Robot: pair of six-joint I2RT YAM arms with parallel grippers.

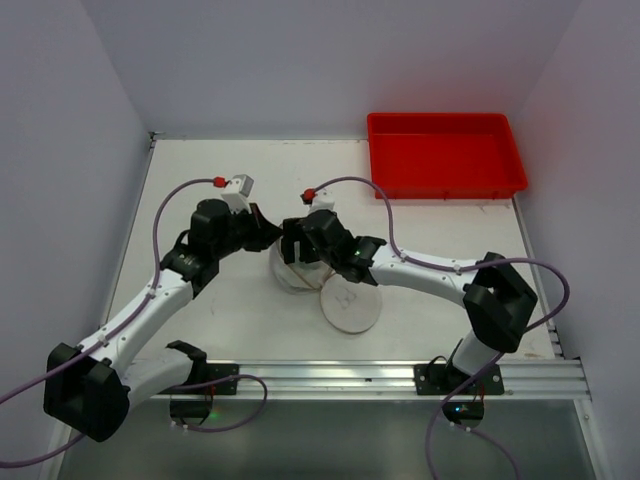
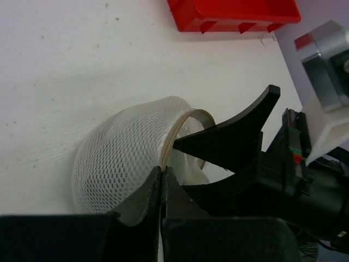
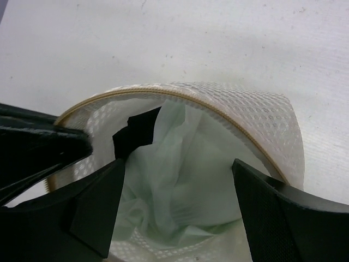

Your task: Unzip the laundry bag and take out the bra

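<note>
The white mesh laundry bag point(image 1: 288, 272) sits mid-table, unzipped; its round face with a small black drawing point(image 1: 350, 305) lies flat beside it. My left gripper point(image 2: 162, 170) is shut on the bag's tan zipper rim point(image 2: 180, 123), holding the mouth up; it also shows in the top view point(image 1: 268, 236). My right gripper point(image 3: 177, 164) is open, its fingers spread at the bag's mouth, either side of the pale green bra point(image 3: 185, 185) bunched inside. In the top view the right gripper point(image 1: 296, 250) is over the bag. A dark patch point(image 3: 136, 131) shows deep in the bag.
A red plastic tray point(image 1: 445, 155) stands at the back right, also in the left wrist view point(image 2: 234, 13). The two grippers are close together over the bag. White walls enclose the table on the left, back and right.
</note>
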